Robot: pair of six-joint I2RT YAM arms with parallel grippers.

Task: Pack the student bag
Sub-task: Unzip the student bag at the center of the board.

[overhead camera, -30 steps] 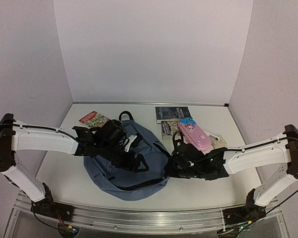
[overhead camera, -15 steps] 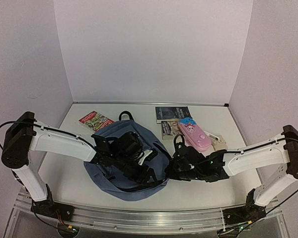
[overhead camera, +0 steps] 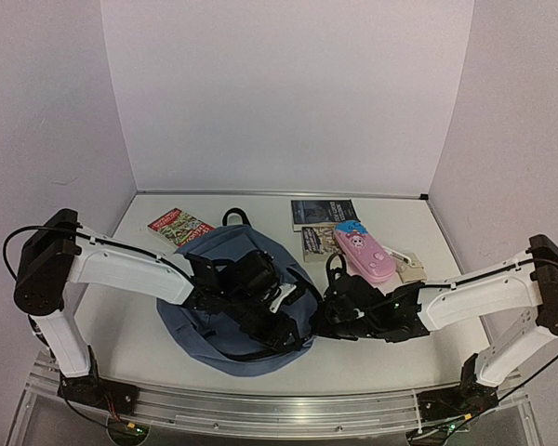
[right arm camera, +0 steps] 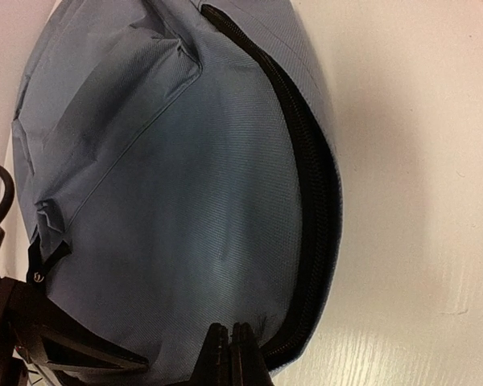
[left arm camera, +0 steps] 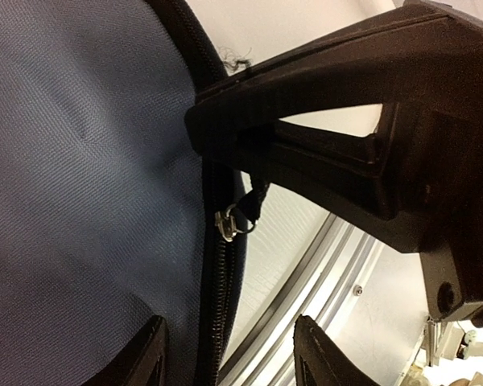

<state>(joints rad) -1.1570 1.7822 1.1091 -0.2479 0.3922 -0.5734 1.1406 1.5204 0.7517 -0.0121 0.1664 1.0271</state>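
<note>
The student bag [overhead camera: 225,311] lies flat mid-table, slate-blue, its black zipper [right arm camera: 310,185] curving along the front right edge. My left gripper [overhead camera: 284,314] hovers over that edge. In the left wrist view it [left arm camera: 229,358] stands open, its fingertips [left arm camera: 154,354] straddling the zipper just below the metal zipper pull [left arm camera: 232,223]. My right gripper [overhead camera: 328,314] is shut, and its tips [right arm camera: 229,354] rest against the bag's fabric [right arm camera: 185,201] beside the zipper. I cannot tell whether any fabric is pinched. Its black body [left arm camera: 346,153] fills the upper right of the left wrist view.
A pink pencil case [overhead camera: 363,253] lies right of the bag, with two dark books [overhead camera: 324,214] behind it and a beige item [overhead camera: 411,269] beside it. A red-covered book [overhead camera: 177,224] sits at the back left. The metal rail [overhead camera: 279,409] runs along the near table edge.
My left arm has swung right and toward the near edge across the bag, ending close to the right gripper, and its jaws have narrowed. The right arm has stayed put.
</note>
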